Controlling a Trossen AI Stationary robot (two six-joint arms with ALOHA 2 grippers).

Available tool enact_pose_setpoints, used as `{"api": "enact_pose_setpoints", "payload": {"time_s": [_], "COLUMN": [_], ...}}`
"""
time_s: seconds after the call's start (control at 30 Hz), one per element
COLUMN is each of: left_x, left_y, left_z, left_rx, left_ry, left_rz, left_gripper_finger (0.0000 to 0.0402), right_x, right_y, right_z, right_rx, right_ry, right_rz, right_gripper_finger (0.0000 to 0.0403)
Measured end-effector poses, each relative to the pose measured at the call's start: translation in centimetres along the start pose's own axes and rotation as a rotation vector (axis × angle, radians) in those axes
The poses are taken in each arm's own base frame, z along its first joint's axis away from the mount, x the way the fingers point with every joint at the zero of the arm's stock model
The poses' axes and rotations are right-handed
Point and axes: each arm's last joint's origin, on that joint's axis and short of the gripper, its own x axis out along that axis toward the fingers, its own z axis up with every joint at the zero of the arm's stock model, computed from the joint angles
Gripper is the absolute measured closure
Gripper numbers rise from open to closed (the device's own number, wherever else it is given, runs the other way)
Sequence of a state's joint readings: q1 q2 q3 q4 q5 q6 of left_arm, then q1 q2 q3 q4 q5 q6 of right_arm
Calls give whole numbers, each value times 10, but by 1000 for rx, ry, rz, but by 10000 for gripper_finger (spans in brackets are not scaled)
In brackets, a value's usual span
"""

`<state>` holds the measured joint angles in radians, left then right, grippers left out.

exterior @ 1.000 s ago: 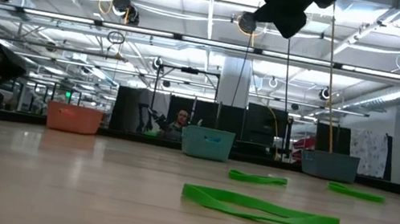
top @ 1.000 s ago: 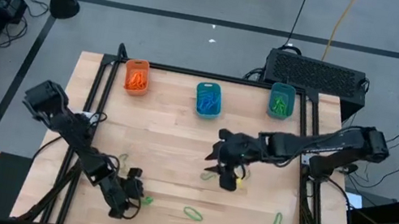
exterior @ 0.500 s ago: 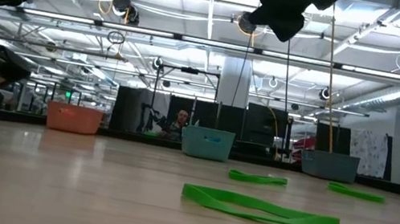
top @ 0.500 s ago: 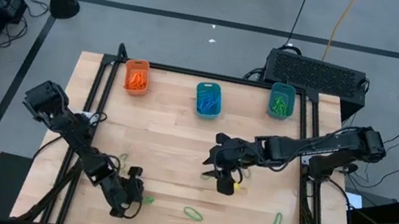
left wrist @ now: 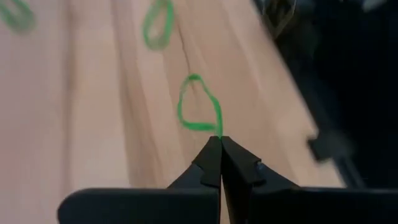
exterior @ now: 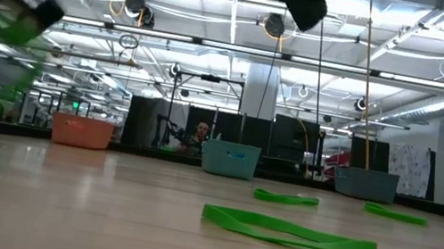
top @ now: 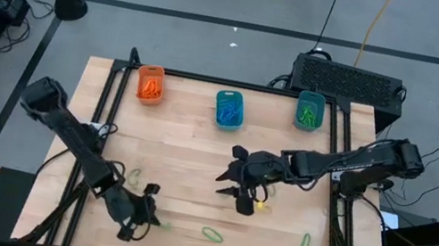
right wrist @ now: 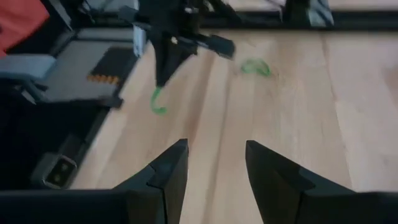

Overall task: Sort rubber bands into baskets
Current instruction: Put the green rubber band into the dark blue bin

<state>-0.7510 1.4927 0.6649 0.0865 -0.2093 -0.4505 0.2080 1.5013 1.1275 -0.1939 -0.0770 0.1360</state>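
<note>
Near table's front-left edge, left gripper (left wrist: 220, 144) is pinching green rubber band (left wrist: 199, 106), fingers pressed together on its end; thin loop is hanging stretched, long axis running straight away from fingertips. Right gripper (top: 232, 180) is hovering over mid-table, fingers (right wrist: 166, 174) standing apart, holding nothing. Flat green band (exterior: 288, 232) is lying lengthwise across pale wood-plank table (top: 188, 149). Orange basket (top: 150, 84) and two teal baskets (top: 228, 108) are sitting along far edge.

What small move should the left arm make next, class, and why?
Probably lift and carry toward the teal basket holding green bands. The left gripper is shut on a green rubber band, which dangles off the table in the right wrist view, so the pick looks done.
</note>
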Motion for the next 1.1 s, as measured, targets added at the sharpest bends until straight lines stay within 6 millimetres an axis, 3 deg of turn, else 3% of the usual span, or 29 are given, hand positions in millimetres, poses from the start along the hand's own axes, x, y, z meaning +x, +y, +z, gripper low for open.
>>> {"api": "enact_pose_setpoints", "payload": {"time_s": [0.3,0.7,1.1], "left_x": [-32,-31,-31], "left_y": [15,40,41], "left_z": [34,48,51], "left_rx": [-40,-109,-91], "left_ry": [-225,-277,-286], "left_rz": [101,124,97], "left_gripper_finger": [399,400,400], "right_x": [27,84,104], "right_y": [19,27,24], "right_z": [3,-17,-23], "right_rx": [-69,-191,-213], "right_ry": [-125,-206,-269], "right_rz": [70,102,95], "right_gripper_finger": [250,250,250]}}
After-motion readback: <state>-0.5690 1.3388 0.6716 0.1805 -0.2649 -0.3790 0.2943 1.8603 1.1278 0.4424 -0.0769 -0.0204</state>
